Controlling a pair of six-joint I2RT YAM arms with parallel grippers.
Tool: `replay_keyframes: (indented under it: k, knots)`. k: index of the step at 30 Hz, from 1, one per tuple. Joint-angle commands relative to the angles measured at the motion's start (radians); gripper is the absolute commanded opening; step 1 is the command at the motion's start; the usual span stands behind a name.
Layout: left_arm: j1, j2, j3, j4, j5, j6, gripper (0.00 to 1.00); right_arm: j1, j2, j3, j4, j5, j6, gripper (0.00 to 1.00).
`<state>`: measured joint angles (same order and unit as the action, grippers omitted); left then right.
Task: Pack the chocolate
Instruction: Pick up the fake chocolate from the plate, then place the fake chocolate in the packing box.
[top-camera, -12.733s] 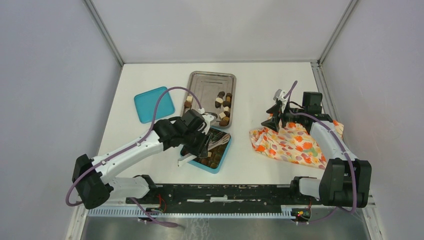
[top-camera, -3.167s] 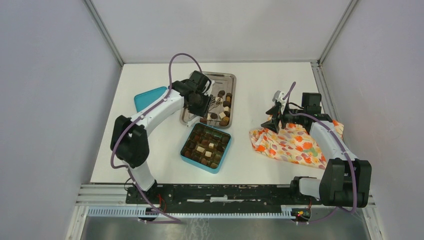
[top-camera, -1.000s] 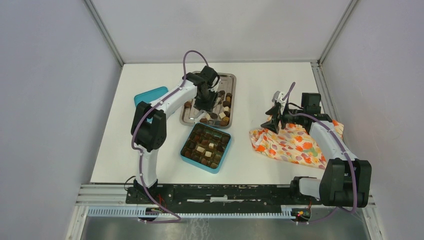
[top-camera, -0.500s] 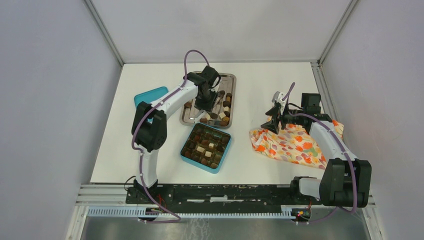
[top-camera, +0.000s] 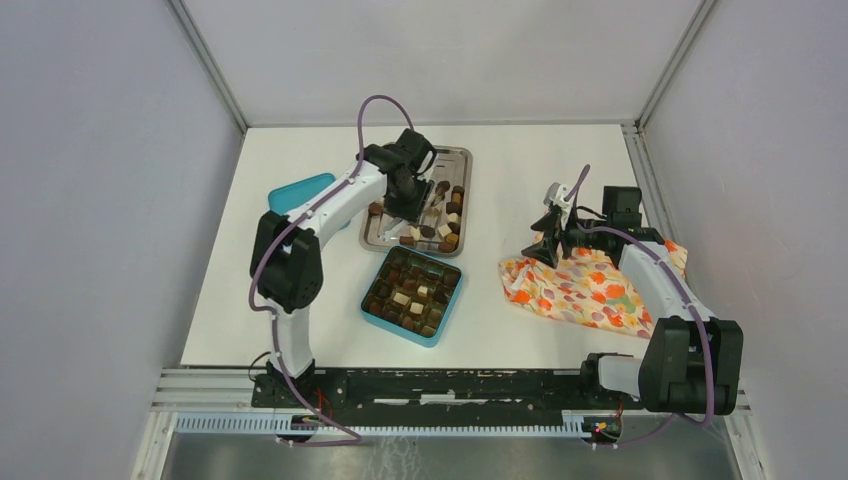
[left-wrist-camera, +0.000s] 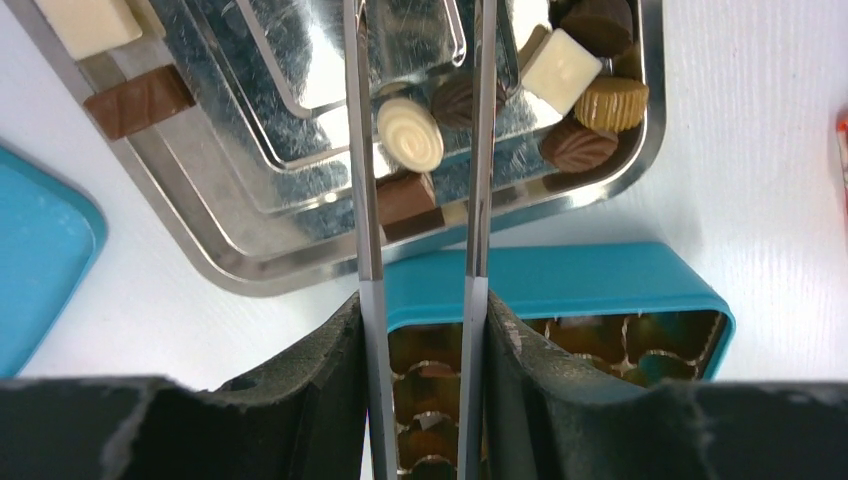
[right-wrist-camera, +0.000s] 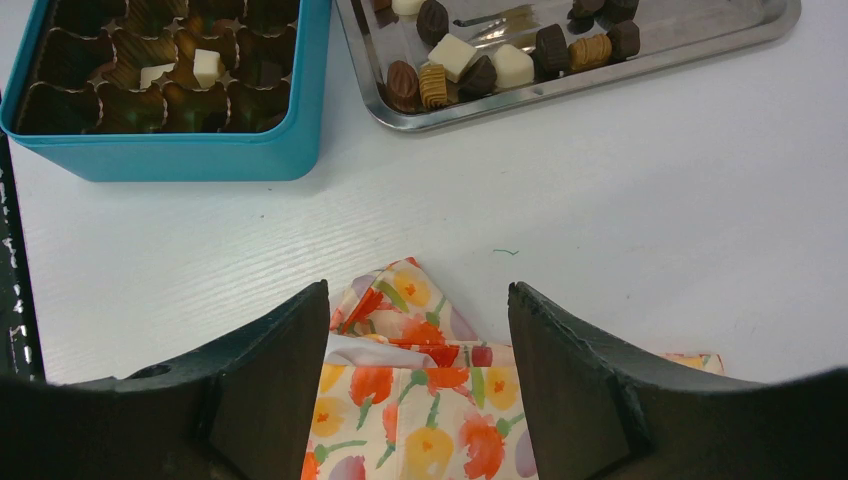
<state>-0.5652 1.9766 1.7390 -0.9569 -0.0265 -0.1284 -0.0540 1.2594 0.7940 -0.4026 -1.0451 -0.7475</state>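
Chocolate (left-wrist-camera: 410, 133): loose pieces lie in the tray (left-wrist-camera: 250, 160). Most are bunched along its right side and near right corner: dark, mid-brown and cream, cubes and rounded shapes. Two bars (left-wrist-camera: 135, 100), one cream and one brown, sit apart at the tray's left edge. More pieces fill compartments of the box (left-wrist-camera: 580, 285), mostly dark with a few cream cubes among them.

Swirl piece: a round cream piece with a spiral top lies on the tray floor between the two blades of the tweezers (left-wrist-camera: 481, 150). It is close to the left blade. A dark ribbed piece (left-wrist-camera: 462, 98) is beside it towards the right blade. A brown block (left-wrist-camera: 405, 198) lies between the blades nearer the tray's rim. Whether the blades pinch any piece cannot be told.

Left pincer (left-wrist-camera: 422, 330): it is over the tray's near half, set narrow, its black fingers (left-wrist-camera: 320, 370) pressed on the tweezers' two arms and holding them. The blades point down into the tray.

Box: teal, square, open, just off the tray's near edge, almost touching it.

Lid (left-wrist-camera: 40, 260): teal, flat on the surface (right-wrist-camera: 650, 200), just left of the tray, partly under the left arm in the top view.

Cloth (top-camera: 580, 285): orange floral, crumpled, well to the right of the tray.

Right pincer (right-wrist-camera: 415, 300): it is well right of the tray, above the cloth's edge nearest the tray. Its jaws are wide apart with nothing between them.
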Motion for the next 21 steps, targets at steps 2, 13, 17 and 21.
replay_keyframes:
  k: [2,13,17,21]
  knots:
    - [-0.004,-0.145,-0.053,0.050,0.021,-0.010,0.05,0.003,-0.015,0.021,0.001,-0.006,-0.015,0.72]
    - [-0.007,-0.370,-0.190,0.067,0.138,-0.043,0.04,0.003,-0.012,0.019,0.002,-0.009,-0.015,0.72]
    - [-0.008,-0.468,-0.252,0.053,0.178,-0.054,0.04,0.004,-0.012,0.018,0.004,-0.007,-0.015,0.72]
    - [-0.014,-0.557,-0.313,0.024,0.217,-0.064,0.04,0.003,-0.009,0.017,0.004,-0.007,-0.015,0.72]
